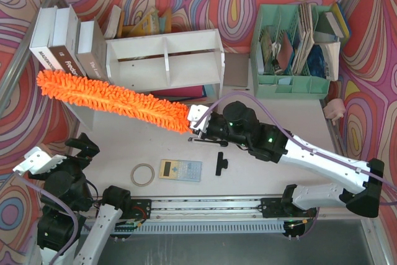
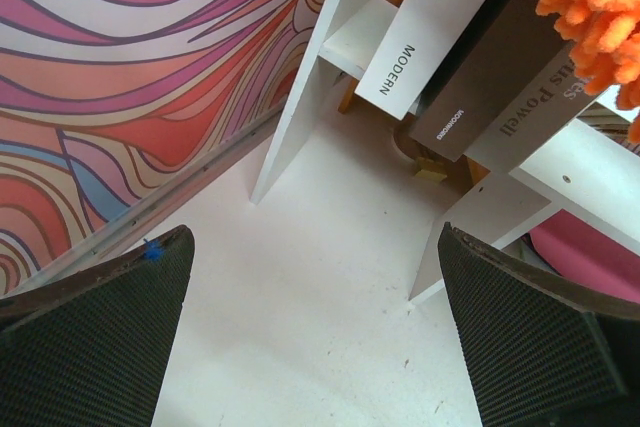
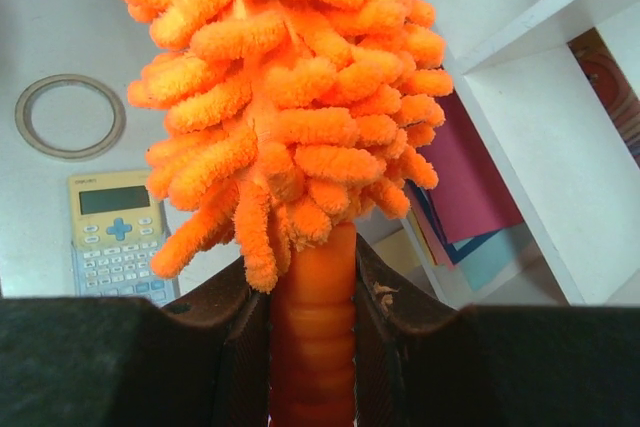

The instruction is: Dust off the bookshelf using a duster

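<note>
**Right tool (image 3: 312,312) holds the duster (image 1: 111,100) by the bookshelf (image 1: 164,54)**

The right tool is closed on the orange handle of the duster. The fluffy head slants away to the left, past the front left corner of the white bookshelf, and its tip is beside the standing books (image 1: 62,44). The left tool (image 2: 315,247) stands wide open and holds nothing, high over the surface (image 2: 300,347).

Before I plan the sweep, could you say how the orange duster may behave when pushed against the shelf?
The duster is probably fairly stiff: held only by its handle in the right claw, it juts out straight. Its fluffy strands likely yield softly.
</note>
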`<state>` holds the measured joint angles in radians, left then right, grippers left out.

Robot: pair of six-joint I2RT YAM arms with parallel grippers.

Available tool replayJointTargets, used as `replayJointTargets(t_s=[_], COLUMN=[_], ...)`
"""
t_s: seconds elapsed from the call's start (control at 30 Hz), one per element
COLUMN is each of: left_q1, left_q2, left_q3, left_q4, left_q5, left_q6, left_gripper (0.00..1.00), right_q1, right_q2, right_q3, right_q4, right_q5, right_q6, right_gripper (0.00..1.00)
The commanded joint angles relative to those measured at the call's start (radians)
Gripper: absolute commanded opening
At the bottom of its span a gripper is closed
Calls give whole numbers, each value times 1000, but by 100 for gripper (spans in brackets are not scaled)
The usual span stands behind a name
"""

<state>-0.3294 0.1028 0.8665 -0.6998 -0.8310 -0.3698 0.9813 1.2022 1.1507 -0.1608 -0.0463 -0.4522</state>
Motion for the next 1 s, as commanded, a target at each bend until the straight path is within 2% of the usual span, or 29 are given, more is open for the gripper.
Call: replayJointTargets(t_s=[0.0,0.17,0.57,0.97], left_q1=[-7,-7,-7,-6], left_q2=[-2,-2,15,-20], left_q3=[0,-1,1,1], left_q4=[8,19,15,6], left_q5=[-1,19,44,8], left_q6=[0,9,0,-6], left_gripper=[99,98,98,99], right_q1=[-4,-5,-3,-5], right_q2=[-56,-68,-42,-55], right_q3=[-5,-21,0,-79], right_q4=[108,142,143,160], right_q5=[51,84,49,53], right_q6=[-31,-57,-39,-27], right_gripper=[0,0,0,0])
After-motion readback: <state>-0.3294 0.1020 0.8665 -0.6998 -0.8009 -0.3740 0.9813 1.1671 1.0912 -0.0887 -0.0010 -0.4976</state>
